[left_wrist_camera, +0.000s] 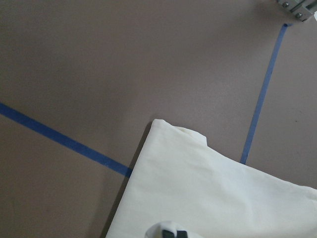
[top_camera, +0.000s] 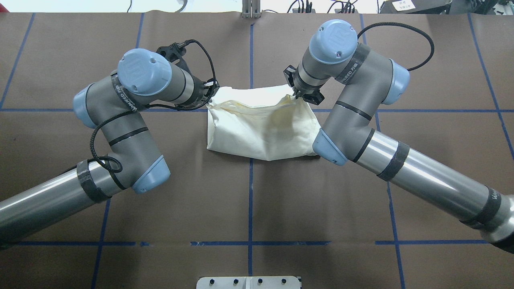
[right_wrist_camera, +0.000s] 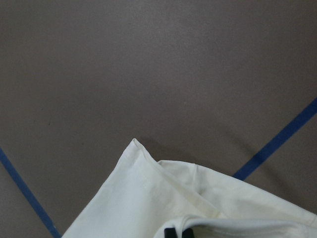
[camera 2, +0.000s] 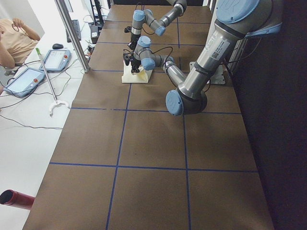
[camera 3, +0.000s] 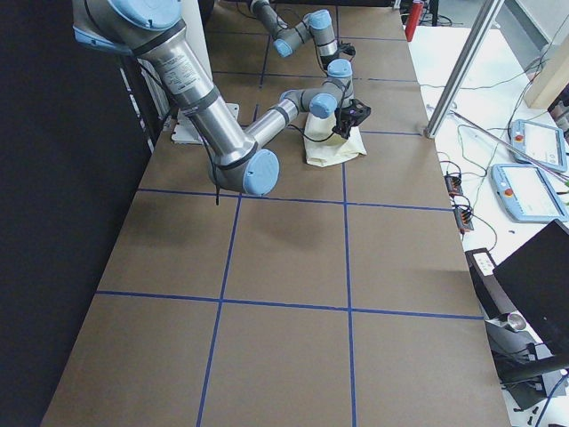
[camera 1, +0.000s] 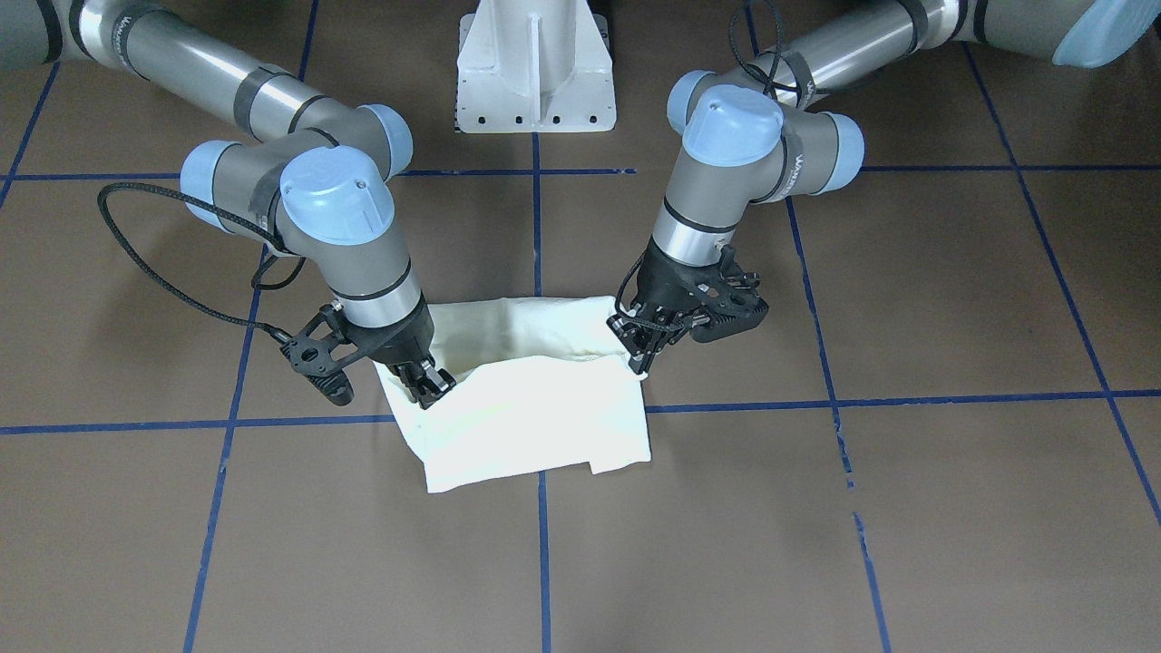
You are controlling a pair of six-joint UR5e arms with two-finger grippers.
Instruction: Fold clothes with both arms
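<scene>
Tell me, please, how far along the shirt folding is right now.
Done: the shirt is already a compact bundle, no sleeves trailing, only plain cream showing. In hand: the left gripper and right gripper each pinch a corner of its raised edge, which sags between them. Left: probably laying that edge over and releasing.

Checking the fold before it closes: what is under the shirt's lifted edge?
Under the lifted edge held by the left gripper and right gripper, only more cream cloth of the shirt shows. The table beneath and any print are covered.
</scene>
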